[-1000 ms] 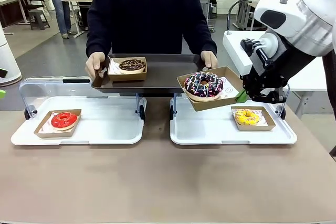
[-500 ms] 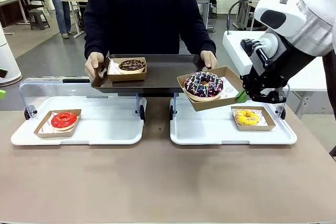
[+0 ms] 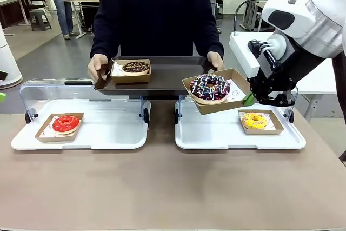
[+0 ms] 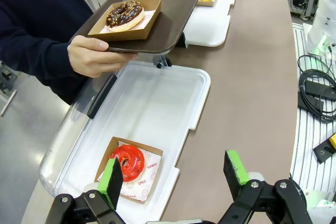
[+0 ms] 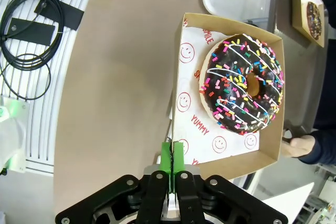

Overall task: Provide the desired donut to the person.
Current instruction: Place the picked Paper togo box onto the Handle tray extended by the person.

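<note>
Sprinkled chocolate donut (image 3: 209,87) sits in its open cardboard box (image 3: 233,77), and your right gripper (image 3: 248,100) has its fingers pinched shut on the box's near-right edge, holding it tilted in the air above the right white tray (image 3: 216,133). In the right wrist view you see the same green pads pressed together on the thin cardboard rim (image 5: 172,129), with the smiley-print paper liner (image 5: 191,103) under the donut. The box's far corner hangs just beside the dark brown serving tray (image 3: 173,74) that the person (image 3: 157,14) holds in both hands across the surface (image 3: 162,187). On that serving tray, at its left end, a chocolate donut with nut crumbs (image 3: 135,67) rests in its own box. A yellow donut (image 3: 253,120) lies boxed on the right white tray, below your gripper. A red donut (image 3: 66,124) lies boxed on the left white tray (image 3: 108,133). Your left gripper (image 4: 176,174) hangs in the air to the left of that tray with its fingers spread wide and nothing between them; the red donut sits just beyond its left pad.
</note>
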You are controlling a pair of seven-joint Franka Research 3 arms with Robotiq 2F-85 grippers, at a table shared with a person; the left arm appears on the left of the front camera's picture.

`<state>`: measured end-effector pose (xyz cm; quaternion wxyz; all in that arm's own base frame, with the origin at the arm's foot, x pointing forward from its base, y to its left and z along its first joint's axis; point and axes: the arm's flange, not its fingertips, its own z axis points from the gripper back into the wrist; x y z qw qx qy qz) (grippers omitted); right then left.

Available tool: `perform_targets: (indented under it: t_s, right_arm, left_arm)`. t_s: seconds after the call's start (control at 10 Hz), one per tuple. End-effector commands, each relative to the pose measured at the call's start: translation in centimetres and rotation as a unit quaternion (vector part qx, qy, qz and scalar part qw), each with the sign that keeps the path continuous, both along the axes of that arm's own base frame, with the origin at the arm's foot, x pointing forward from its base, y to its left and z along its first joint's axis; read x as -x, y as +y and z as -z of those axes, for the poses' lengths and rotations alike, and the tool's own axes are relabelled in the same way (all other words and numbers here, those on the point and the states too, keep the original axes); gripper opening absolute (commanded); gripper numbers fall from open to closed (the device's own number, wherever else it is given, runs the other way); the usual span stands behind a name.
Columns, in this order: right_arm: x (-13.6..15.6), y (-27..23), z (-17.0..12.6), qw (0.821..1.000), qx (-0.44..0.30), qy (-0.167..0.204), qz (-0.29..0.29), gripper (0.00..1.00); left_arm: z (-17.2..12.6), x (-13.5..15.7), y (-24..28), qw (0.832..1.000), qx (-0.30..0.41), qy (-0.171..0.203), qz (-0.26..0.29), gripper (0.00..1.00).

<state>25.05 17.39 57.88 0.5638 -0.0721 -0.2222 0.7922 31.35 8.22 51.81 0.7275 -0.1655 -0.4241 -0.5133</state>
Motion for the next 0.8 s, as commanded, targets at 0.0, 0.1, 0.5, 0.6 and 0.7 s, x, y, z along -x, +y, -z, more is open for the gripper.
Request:
perform_targets:
  t_s: [0.0, 0.1, 0.5, 0.6, 0.7]
  right_arm:
    - [0.0, 0.0, 0.0, 1.000, 0.000, 0.000, 0.000, 0.02]
    - [-3.1, 1.7, -1.4, 0.999, -0.010, -0.010, 0.035, 0.02]
    - [-13.8, 4.5, -2.3, 0.996, -0.052, -0.039, 0.060, 0.02]
    - [-16.1, 5.4, -1.5, 0.996, -0.051, -0.045, 0.061, 0.02]
    - [-17.9, 6.6, -0.4, 0.996, -0.056, -0.040, 0.056, 0.02]
  left_arm:
    - [0.0, 0.0, 0.1, 1.000, 0.005, -0.001, 0.001, 1.00]
    - [0.0, 0.0, 0.1, 1.000, 0.005, -0.001, 0.001, 1.00]
    - [0.0, 0.0, 0.1, 1.000, 0.005, -0.001, 0.001, 1.00]
    - [0.0, 0.0, 0.1, 1.000, 0.005, -0.001, 0.001, 1.00]
    - [0.0, 0.0, 0.1, 1.000, 0.005, -0.001, 0.001, 1.00]
